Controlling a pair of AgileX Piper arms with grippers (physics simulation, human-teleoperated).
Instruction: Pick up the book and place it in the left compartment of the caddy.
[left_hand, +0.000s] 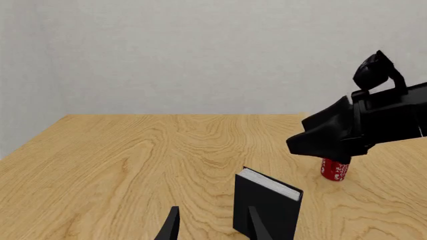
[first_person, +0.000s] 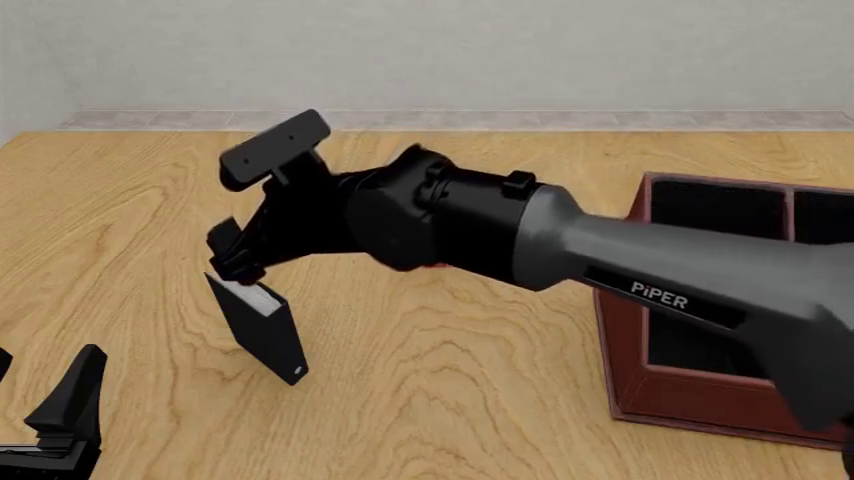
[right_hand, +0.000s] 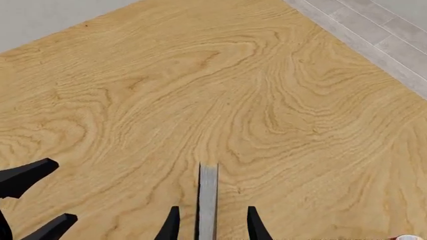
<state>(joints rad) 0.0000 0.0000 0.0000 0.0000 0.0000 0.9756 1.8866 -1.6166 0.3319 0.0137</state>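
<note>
A: From the left wrist?

B: Shows book (left_hand: 267, 205) standing on end on table (left_hand: 133, 160), white page edges up, foot cropped out. Left gripper (left_hand: 213, 210) spread wide and empty, just short of it. Right gripper (left_hand: 300, 145) hanging above and beyond the book, apart from it, with soda can (left_hand: 334, 169) behind.

A: From the front?

B: Puts right gripper (first_person: 230, 262) right at the book's (first_person: 260, 335) top end, having reached across from the right. Leaves contact unclear from here. Caddy (first_person: 617, 330) well apart at the right, left compartment (first_person: 674, 350) partly hidden by the arm. Left gripper (first_person: 60, 410) idle at the near left corner.

A: From the right wrist?

B: Looks straight down the page edge of the book (right_hand: 208, 200), right gripper (right_hand: 208, 209) astride it, released, table showing on both sides. Nothing clamped yet. Left gripper (right_hand: 33, 200) parted too.

A: Handling?

B: Probably light and stiff, being a thin hardcover. Likely slick on the covers, so liable to swing or slide if pinched only at a corner. Better squeezed flat across both covers, a little below the top edge and mid-width. Easily toppled by one finger touching first.
</note>
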